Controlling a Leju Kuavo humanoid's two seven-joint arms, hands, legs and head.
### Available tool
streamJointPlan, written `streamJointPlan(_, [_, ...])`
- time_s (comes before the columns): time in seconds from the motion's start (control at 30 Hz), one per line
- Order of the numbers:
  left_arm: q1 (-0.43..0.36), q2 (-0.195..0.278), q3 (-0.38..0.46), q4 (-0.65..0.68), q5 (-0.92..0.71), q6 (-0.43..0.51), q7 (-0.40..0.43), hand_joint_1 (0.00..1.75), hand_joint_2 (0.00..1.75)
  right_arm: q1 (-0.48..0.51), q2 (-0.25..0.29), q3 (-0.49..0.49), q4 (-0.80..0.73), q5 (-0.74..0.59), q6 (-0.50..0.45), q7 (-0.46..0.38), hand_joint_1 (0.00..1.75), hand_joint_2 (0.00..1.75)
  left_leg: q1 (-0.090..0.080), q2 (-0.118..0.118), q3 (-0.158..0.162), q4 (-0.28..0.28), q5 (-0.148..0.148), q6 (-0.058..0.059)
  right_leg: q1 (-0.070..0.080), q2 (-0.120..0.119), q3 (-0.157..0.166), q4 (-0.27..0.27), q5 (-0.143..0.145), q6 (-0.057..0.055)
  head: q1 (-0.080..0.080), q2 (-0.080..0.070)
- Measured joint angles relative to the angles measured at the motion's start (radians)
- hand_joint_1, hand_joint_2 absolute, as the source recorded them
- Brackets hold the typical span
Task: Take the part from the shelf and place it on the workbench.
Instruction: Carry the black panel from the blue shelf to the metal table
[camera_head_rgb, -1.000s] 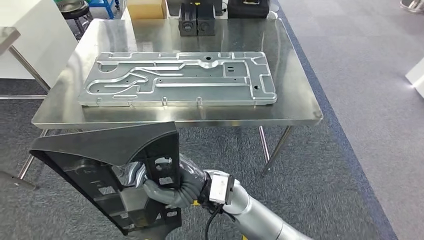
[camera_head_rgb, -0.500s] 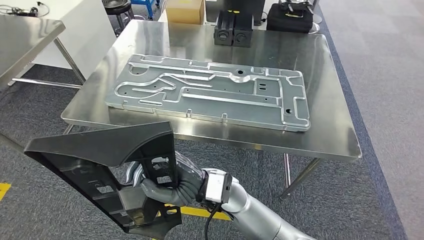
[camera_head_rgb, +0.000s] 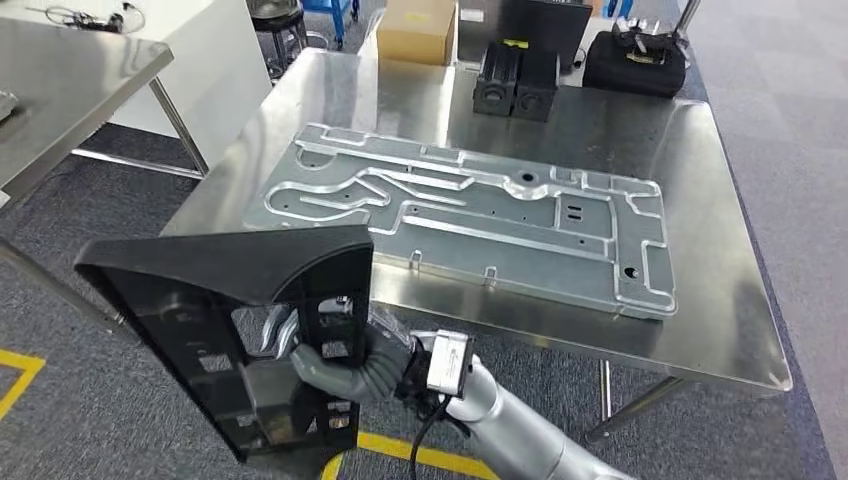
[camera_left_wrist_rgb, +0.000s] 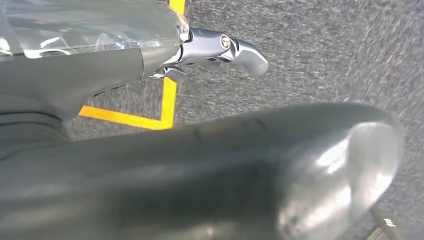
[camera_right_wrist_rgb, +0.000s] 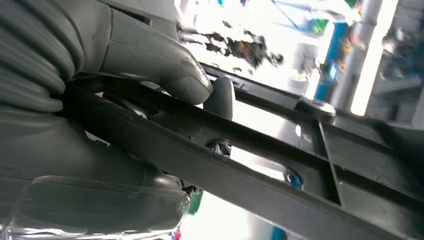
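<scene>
R hand (camera_head_rgb: 335, 365) clamped on the large black moulded plastic part with ribbed cut-outs (camera_head_rgb: 225, 310), fingers through its frame; R wrist view confirms thumb (camera_right_wrist_rgb: 165, 62) wrapped over a rib. Part held upright in front of me, low, short of the stainless steel workbench (camera_head_rgb: 730, 320); long axis runs roughly up and down, broad face toward me. Bench lies ahead and to the R of the part, so the R arm does the placing. Big machined aluminium plate with milled channels (camera_head_rgb: 470, 215) takes most of the top (bare steel nearest along the front edge and R side). L hand (camera_left_wrist_rgb: 220, 47) hangs over carpet, holds nothing; fingers fully open.
</scene>
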Motion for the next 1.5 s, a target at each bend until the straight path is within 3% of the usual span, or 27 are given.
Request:
streamJointPlan(0.1, [-0.002, 0.0, 0.003, 0.0, 0.0, 0.003, 0.0, 0.0, 0.0, -0.004, 0.004, -0.019, -0.006, -0.016, -0.028, -0.004, 1.75, 1.75, 0.002, -0.001, 0.014, 0.019, -0.005, -0.021, 0.001, 0.005, 0.023, -0.017, -0.003, -0.016, 0.001, 0.0])
streamJointPlan(0.17, [-0.004, 0.001, 0.004, -0.001, 0.0, 0.004, -0.002, 0.0, 0.0, -0.008, 0.01, -0.028, -0.008, -0.032, -0.028, -0.01, 1.75, 1.75, 0.004, 0.003, -0.001, 0.068, -0.021, -0.029, -0.004, 0.006, 0.047, -0.026, -0.012, -0.027, 0.0, 0.0])
streamJointPlan(0.27, [-0.007, 0.005, 0.004, -0.001, -0.001, 0.004, -0.003, 0.0, 0.0, -0.004, 0.015, -0.036, -0.013, -0.042, -0.029, -0.02, 1.75, 1.75, 0.011, 0.006, -0.106, 0.235, -0.09, -0.045, -0.006, 0.01, 0.068, -0.028, -0.03, -0.032, 0.0, 0.0])
streamJointPlan(0.33, [-0.004, 0.007, 0.004, -0.001, 0.0, 0.004, -0.005, 0.0, 0.0, 0.004, 0.014, -0.038, -0.016, -0.043, -0.037, -0.026, 1.75, 1.75, 0.015, 0.006, -0.162, 0.284, -0.103, -0.053, -0.007, 0.016, 0.085, -0.028, -0.046, -0.03, 0.0, 0.0])
streamJointPlan(0.37, [-0.003, 0.008, 0.004, -0.001, 0.001, 0.004, -0.005, 0.0, 0.0, 0.008, 0.014, -0.039, -0.018, -0.043, -0.044, -0.029, 1.75, 1.75, 0.016, 0.007, -0.167, 0.258, -0.078, -0.055, -0.008, 0.019, 0.097, -0.028, -0.055, -0.027, 0.0, 0.0])
streamJointPlan(0.43, [-0.001, 0.009, 0.004, -0.001, 0.001, 0.004, -0.005, 0.0, 0.0, 0.012, 0.014, -0.042, -0.027, -0.043, -0.056, -0.037, 1.75, 1.75, 0.019, 0.006, -0.139, 0.129, 0.021, -0.055, -0.01, 0.023, 0.122, -0.028, -0.075, -0.021, 0.0, 0.0])
streamJointPlan(0.5, [-0.001, 0.01, 0.004, -0.001, 0.0, 0.004, -0.005, 0.0, 0.0, 0.012, 0.014, -0.047, -0.034, -0.042, -0.061, -0.042, 1.75, 1.75, 0.015, 0.007, -0.114, 0.029, 0.081, -0.045, -0.01, 0.028, 0.137, -0.029, -0.09, -0.011, 0.0, 0.0])
streamJointPlan(0.6, [-0.001, 0.01, 0.004, -0.001, 0.0, 0.005, -0.006, 0.0, 0.0, 0.015, 0.014, -0.053, -0.043, -0.041, -0.064, -0.043, 1.75, 1.75, 0.01, 0.009, -0.101, 0.007, 0.079, -0.018, -0.008, 0.032, 0.143, -0.025, -0.1, 0.009, 0.0, 0.0])
streamJointPlan(0.67, [-0.002, 0.01, 0.004, -0.001, 0.002, 0.006, -0.006, 0.0, 0.0, 0.016, 0.014, -0.061, -0.054, -0.038, -0.074, -0.045, 1.75, 1.75, 0.013, 0.011, -0.087, 0.002, 0.073, -0.006, -0.008, 0.024, 0.135, 0.01, -0.117, 0.02, 0.001, 0.0])
streamJointPlan(0.73, [-0.004, 0.01, 0.004, -0.001, 0.001, 0.008, -0.007, 0.0, 0.0, 0.017, 0.014, -0.069, -0.067, -0.03, -0.096, -0.052, 1.75, 1.75, 0.013, 0.012, -0.075, 0.0, 0.067, 0.003, -0.012, 0.011, 0.08, 0.111, -0.163, 0.028, 0.001, 0.0])
streamJointPlan(0.8, [-0.004, 0.01, 0.006, -0.001, 0.0, 0.012, -0.009, 0.0, 0.0, 0.022, 0.014, -0.079, -0.077, -0.012, -0.128, -0.061, 1.75, 1.75, 0.012, 0.012, -0.067, 0.001, 0.057, 0.007, -0.013, 0.005, -0.003, 0.231, -0.206, 0.029, 0.0, 0.0])
streamJointPlan(0.83, [-0.003, 0.01, 0.007, -0.001, -0.001, 0.015, -0.01, 0.0, 0.0, 0.026, 0.014, -0.085, -0.081, 0.001, -0.148, -0.064, 1.75, 1.75, 0.01, 0.012, -0.061, 0.001, 0.051, 0.007, -0.014, 0.005, -0.031, 0.256, -0.204, 0.028, 0.0, 0.0])
streamJointPlan(0.87, [-0.003, 0.01, 0.008, -0.001, -0.001, 0.017, -0.011, 0.0, 0.0, 0.028, 0.014, -0.092, -0.086, 0.016, -0.171, -0.066, 1.75, 1.75, 0.009, 0.012, -0.054, 0.001, 0.045, 0.008, -0.013, 0.004, -0.04, 0.245, -0.18, 0.026, 0.001, 0.0])
streamJointPlan(0.93, [-0.002, 0.01, 0.01, -0.001, 0.0, 0.021, -0.013, 0.0, 0.0, 0.027, 0.014, -0.106, -0.099, 0.042, -0.215, -0.066, 1.75, 1.75, 0.005, 0.012, -0.035, 0.0, 0.031, 0.007, -0.009, 0.002, -0.01, 0.126, -0.082, 0.014, 0.001, 0.0])
streamJointPlan(1.0, [-0.003, 0.008, 0.01, -0.001, 0.0, 0.021, -0.013, 0.0, 0.0, 0.021, 0.015, -0.12, -0.108, 0.054, -0.24, -0.067, 1.75, 1.75, 0.003, 0.012, -0.023, -0.001, 0.02, 0.002, -0.001, 0.0, 0.023, 0.019, -0.025, -0.001, 0.0, 0.0])
streamJointPlan(1.07, [-0.004, 0.008, 0.011, -0.001, -0.001, 0.022, -0.014, 0.0, 0.0, 0.017, 0.015, -0.13, -0.114, 0.058, -0.247, -0.067, 1.75, 1.75, 0.003, 0.013, -0.02, 0.002, 0.017, -0.009, 0.004, 0.0, 0.028, -0.011, -0.019, -0.01, 0.0, 0.0])
streamJointPlan(1.17, [-0.006, 0.009, 0.012, -0.001, 0.0, 0.022, -0.014, 0.0, 0.0, 0.014, 0.019, -0.137, -0.122, 0.06, -0.249, -0.067, 1.75, 1.75, 0.004, 0.015, -0.022, 0.029, 0.0, -0.025, -0.003, 0.004, 0.045, -0.028, -0.013, -0.02, 0.0, 0.0])
streamJointPlan(1.23, [-0.007, 0.01, 0.012, -0.001, 0.0, 0.022, -0.014, 0.0, 0.0, 0.012, 0.023, -0.138, -0.123, 0.061, -0.249, -0.067, 1.75, 1.75, 0.008, 0.015, -0.061, 0.112, -0.048, -0.033, -0.008, 0.004, 0.056, -0.033, -0.015, -0.025, 0.001, 0.0])
streamJointPlan(1.3, [-0.007, 0.012, 0.013, -0.001, 0.0, 0.022, -0.014, 0.0, 0.0, 0.012, 0.025, -0.138, -0.123, 0.061, -0.249, -0.068, 1.75, 1.75, 0.012, 0.014, -0.131, 0.236, -0.1, -0.042, -0.008, 0.005, 0.058, -0.033, -0.019, -0.027, 0.0, 0.0])
streamJointPlan(1.33, [-0.006, 0.013, 0.014, -0.001, 0.0, 0.022, -0.014, 0.0, 0.0, 0.013, 0.025, -0.138, -0.123, 0.063, -0.252, -0.068, 1.75, 1.75, 0.015, 0.014, -0.157, 0.274, -0.108, -0.046, -0.009, 0.006, 0.059, -0.033, -0.02, -0.027, 0.001, 0.0])
streamJointPlan(1.37, [-0.005, 0.014, 0.015, -0.001, 0.0, 0.022, -0.014, 0.0, 0.0, 0.014, 0.025, -0.138, -0.123, 0.071, -0.261, -0.07, 1.75, 1.75, 0.018, 0.014, -0.167, 0.275, -0.094, -0.05, -0.01, 0.008, 0.061, -0.032, -0.023, -0.025, 0.0, 0.0])
streamJointPlan(1.4, [-0.004, 0.015, 0.016, -0.001, 0.0, 0.023, -0.014, 0.0, 0.0, 0.015, 0.026, -0.139, -0.123, 0.087, -0.282, -0.073, 1.75, 1.75, 0.021, 0.015, -0.157, 0.238, -0.061, -0.054, -0.012, 0.009, 0.063, -0.031, -0.025, -0.022, 0.0, 0.0])
streamJointPlan(1.47, [-0.005, 0.016, 0.018, -0.001, 0.0, 0.023, -0.015, 0.0, 0.0, 0.012, 0.03, -0.142, -0.123, 0.134, -0.352, -0.08, 1.75, 1.75, 0.026, 0.015, -0.109, 0.106, 0.021, -0.06, -0.015, 0.011, 0.07, -0.025, -0.033, -0.012, 0.0, 0.0])
streamJointPlan(1.5, [-0.006, 0.016, 0.018, -0.001, 0.0, 0.023, -0.016, 0.0, 0.0, 0.009, 0.032, -0.145, -0.123, 0.154, -0.39, -0.081, 1.75, 1.75, 0.025, 0.015, -0.091, 0.053, 0.038, -0.057, -0.015, 0.011, 0.07, -0.021, -0.036, -0.007, 0.0, 0.0])
